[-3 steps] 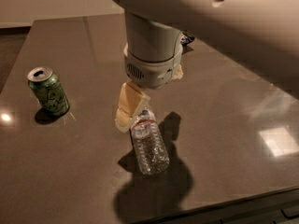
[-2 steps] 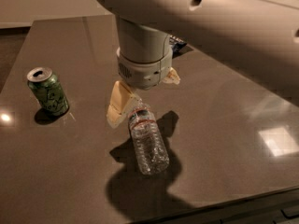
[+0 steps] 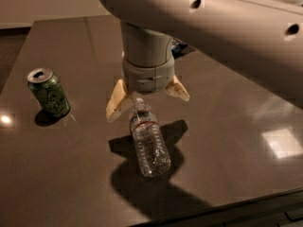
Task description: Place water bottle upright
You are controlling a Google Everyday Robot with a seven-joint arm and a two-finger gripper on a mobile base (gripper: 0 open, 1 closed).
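Observation:
The water bottle (image 3: 149,143) is a small clear crinkled bottle with a red-and-white band near its neck. It looks to lie on the dark table (image 3: 227,122), cap end pointing back toward the gripper and base toward the front edge. My gripper (image 3: 147,107) hangs from the big grey-white arm just above the bottle's cap end. It is open, with one cream finger (image 3: 117,105) left of the neck and the other (image 3: 178,89) to the right. The cap is visible just below the wrist. The fingers do not clamp the bottle.
A green soda can (image 3: 49,92) stands upright at the left of the table. The arm (image 3: 227,27) covers the upper right of the view. The table's front edge (image 3: 246,197) runs close below the bottle. Bright reflections lie on the right of the surface.
The wrist has shifted slightly left and turned, so the two fingers now straddle the bottle's neck. The bottle has hardly moved. The can is unchanged.

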